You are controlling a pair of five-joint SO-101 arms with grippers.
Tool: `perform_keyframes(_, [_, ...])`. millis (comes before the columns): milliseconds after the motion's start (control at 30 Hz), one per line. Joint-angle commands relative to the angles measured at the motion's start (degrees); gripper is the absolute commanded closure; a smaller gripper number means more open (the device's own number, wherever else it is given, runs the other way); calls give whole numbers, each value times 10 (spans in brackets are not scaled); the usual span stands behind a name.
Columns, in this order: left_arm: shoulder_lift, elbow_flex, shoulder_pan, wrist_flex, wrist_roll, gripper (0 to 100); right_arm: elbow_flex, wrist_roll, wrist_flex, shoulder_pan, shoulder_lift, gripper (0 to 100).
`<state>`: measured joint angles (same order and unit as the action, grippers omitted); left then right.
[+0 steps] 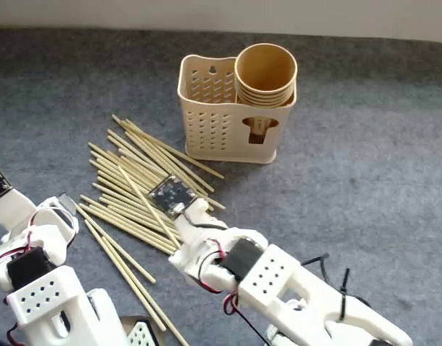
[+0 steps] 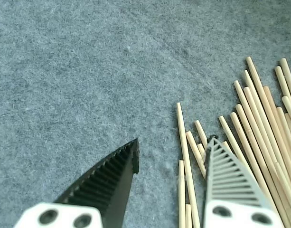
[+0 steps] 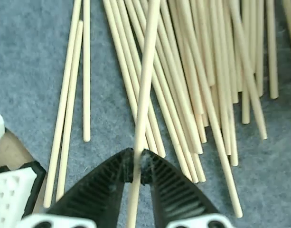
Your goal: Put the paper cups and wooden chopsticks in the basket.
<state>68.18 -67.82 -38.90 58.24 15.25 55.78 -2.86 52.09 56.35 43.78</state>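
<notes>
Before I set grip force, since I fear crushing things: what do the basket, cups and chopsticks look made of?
The basket looks like moulded plastic, matte cream, with rows of regular slots. The cups are likely paper: matte tan, thin rolled rims, nested in a stack. The chopsticks look like pale bare wood, perhaps bamboo, with no gloss.

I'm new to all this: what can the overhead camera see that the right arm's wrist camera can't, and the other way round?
Overhead: the basket with stacked paper cups in it, standing beyond the loose chopsticks. Right wrist: the right gripper shut on a single chopstick, seen close up. Both: the loose chopsticks lying on the grey mat.
</notes>
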Motion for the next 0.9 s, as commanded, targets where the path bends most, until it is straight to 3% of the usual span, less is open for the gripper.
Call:
perform_keyframes(0, [3,3,0,-7,10,772,2,5,1,-28,80,993])
perform_keyframes(233, [5,3,0,-6,11,772,3,4,-25,-87,225,993])
perform_keyframes(467, [5,3,0,-6,11,772,51,9,-195,-108,331,993])
perform_keyframes(867, [7,-5,0,-10,11,772,52,9,-500,-217,304,993])
